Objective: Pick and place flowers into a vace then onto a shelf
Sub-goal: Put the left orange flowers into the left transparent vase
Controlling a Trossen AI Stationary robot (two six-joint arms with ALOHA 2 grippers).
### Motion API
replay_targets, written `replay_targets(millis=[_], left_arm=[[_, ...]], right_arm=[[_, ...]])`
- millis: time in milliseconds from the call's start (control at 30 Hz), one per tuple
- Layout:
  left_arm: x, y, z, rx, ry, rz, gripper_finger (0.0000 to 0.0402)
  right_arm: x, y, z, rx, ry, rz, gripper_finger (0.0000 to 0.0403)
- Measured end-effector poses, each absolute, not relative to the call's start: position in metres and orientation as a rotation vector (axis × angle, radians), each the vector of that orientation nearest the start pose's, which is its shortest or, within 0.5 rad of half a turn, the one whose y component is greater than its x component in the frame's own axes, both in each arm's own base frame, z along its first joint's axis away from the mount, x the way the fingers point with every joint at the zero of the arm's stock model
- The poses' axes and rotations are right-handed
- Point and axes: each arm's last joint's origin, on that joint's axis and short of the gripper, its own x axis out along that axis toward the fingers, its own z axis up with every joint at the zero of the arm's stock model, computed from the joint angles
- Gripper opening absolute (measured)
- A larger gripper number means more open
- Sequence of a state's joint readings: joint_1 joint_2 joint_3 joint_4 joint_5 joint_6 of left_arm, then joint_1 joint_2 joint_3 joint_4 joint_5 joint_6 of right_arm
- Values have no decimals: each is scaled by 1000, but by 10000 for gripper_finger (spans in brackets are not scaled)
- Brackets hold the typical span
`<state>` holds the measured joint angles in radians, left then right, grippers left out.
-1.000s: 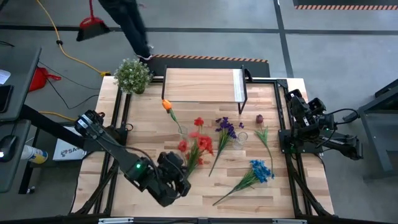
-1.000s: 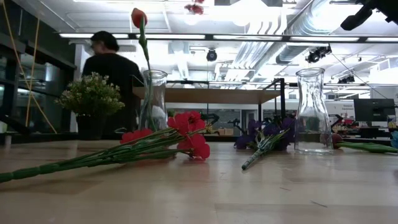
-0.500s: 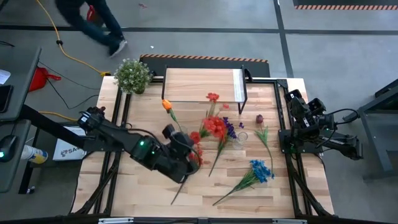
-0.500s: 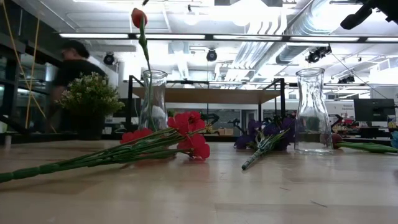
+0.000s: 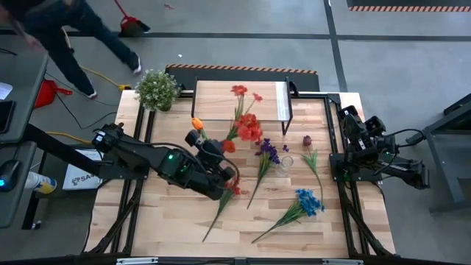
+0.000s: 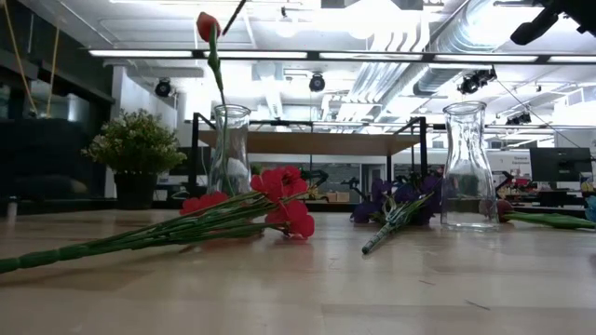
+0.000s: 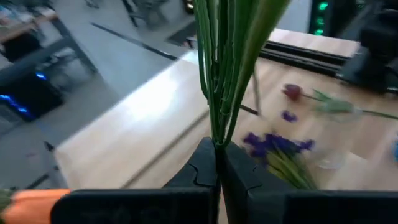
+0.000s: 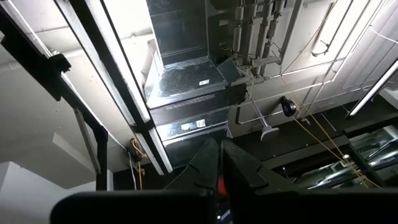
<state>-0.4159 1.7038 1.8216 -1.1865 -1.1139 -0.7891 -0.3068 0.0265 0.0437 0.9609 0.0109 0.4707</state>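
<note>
Between the fingers: left gripper [image 7: 219, 163] pinches a bundle of green stems, the red flowers [image 5: 246, 126], near its cut end.
Left gripper: mid-table in the high view [image 5: 218, 156], stems running from it toward the shelf [image 5: 221, 99], blooms over the plank.
Right gripper: fingers pressed together on nothing [image 8: 217, 163], pointed at the ceiling; arm parked at the table's right edge [image 5: 368, 147].
Vases: two clear ones stand on the table; the left vase [image 6: 230, 149] holds the orange tulip [image 6: 207, 25], the right vase [image 6: 466, 166] looks empty.
Done: by the look of it, one flower is in a vase and one bundle is lifted.
Left: red bundle not yet in a vase; more red flowers [image 6: 279, 197], purple flowers [image 5: 266, 153], blue flowers [image 5: 307, 201] and a rosebud [image 5: 307, 140] lie flat on the table; neither vase is on the shelf.
Shelf: light plank, white strip at its right end, at the table's far side; nothing stands on it.
Surface: pale wood-plank table [image 5: 169, 221] in a black frame; a potted plant [image 5: 157, 89] at its far left corner.
Room: grey concrete floor, yellow cable, a person [image 5: 59, 29] walking past at the far left; ducts and strip lights overhead.
</note>
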Motion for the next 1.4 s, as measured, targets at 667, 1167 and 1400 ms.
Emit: replay_targets(millis=[667, 1167, 1400], left_arm=[[271, -81, 425, 39, 340, 957, 37], [269, -81, 430, -8, 322, 938, 37], [272, -82, 431, -45, 319, 905, 37]], right_arm=[[53, -17, 254, 288, -1002, -62, 12], [53, -18, 253, 291, -995, -83, 12], [53, -18, 253, 288, -993, -77, 12]])
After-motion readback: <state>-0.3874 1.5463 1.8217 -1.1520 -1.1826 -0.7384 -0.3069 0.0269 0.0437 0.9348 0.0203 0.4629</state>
